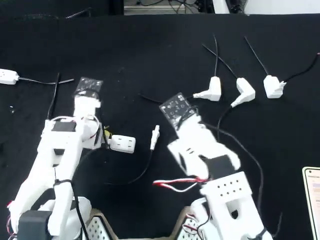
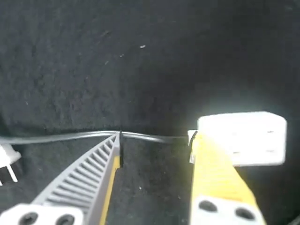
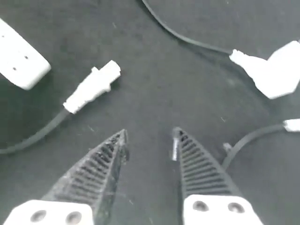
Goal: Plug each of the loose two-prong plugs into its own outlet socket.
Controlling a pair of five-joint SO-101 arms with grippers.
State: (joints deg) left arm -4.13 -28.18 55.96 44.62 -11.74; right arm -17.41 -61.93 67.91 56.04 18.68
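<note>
Near the middle of the worktop [image 1: 150, 50], a loose two-prong plug [image 1: 155, 136] lies on its side, and its black cord [image 1: 142, 172] curls away toward the arms. Close to it but apart sits the white outlet socket block [image 1: 122, 144].

The left gripper [image 2: 154, 137] is down at that block. Its fingers [image 2: 211, 173] stand apart, with the yellow-taped one right at the block's edge. A thin black cable [image 2: 61, 137] runs across the cloth past both tips.

On the plug's other side, the right gripper [image 3: 149, 133] is over bare black cloth, with its fingers spread and nothing between them.

Farther back on the right, three more white plugs lie in a row: the nearest plug [image 1: 214, 89], the middle plug [image 1: 244, 91] and the outer plug [image 1: 274, 86]. Each trails a dark cord.

A small white block [image 1: 7, 76] sits at the far left edge, and a white card [image 1: 312, 195] pokes in at the right edge.
</note>
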